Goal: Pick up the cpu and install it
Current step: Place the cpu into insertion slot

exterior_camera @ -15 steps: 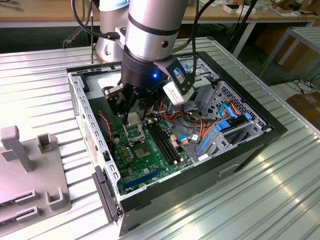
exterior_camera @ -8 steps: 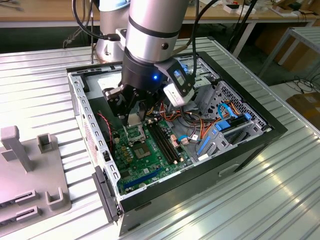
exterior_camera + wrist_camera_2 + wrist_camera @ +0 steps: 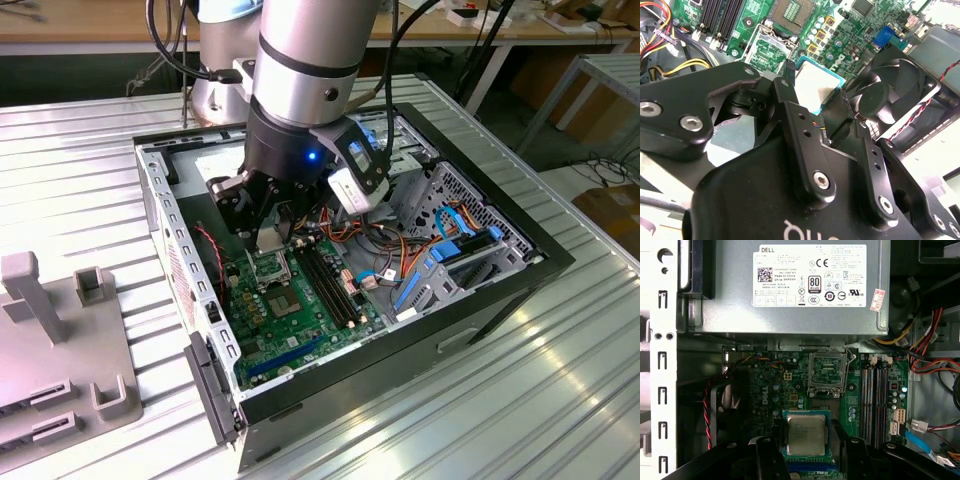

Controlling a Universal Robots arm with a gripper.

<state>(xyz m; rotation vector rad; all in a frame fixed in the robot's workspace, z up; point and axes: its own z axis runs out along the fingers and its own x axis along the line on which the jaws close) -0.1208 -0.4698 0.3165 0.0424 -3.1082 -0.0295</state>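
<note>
The robot's hand (image 3: 809, 441) is closed on the cpu (image 3: 805, 432), gripping 2 opposite edges and holding it above the motherboard (image 3: 769, 390) inside the open computer case (image 3: 165, 215). The socket (image 3: 826, 371) lies open and empty. The cpu is picked up but not yet installed.

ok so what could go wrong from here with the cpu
1. The gripper pinches the cpu by two opposite edges only, so it could tilt or slip.
2. The cpu looks offset from the open socket; a skewed placement might bend the socket's contacts.
</note>
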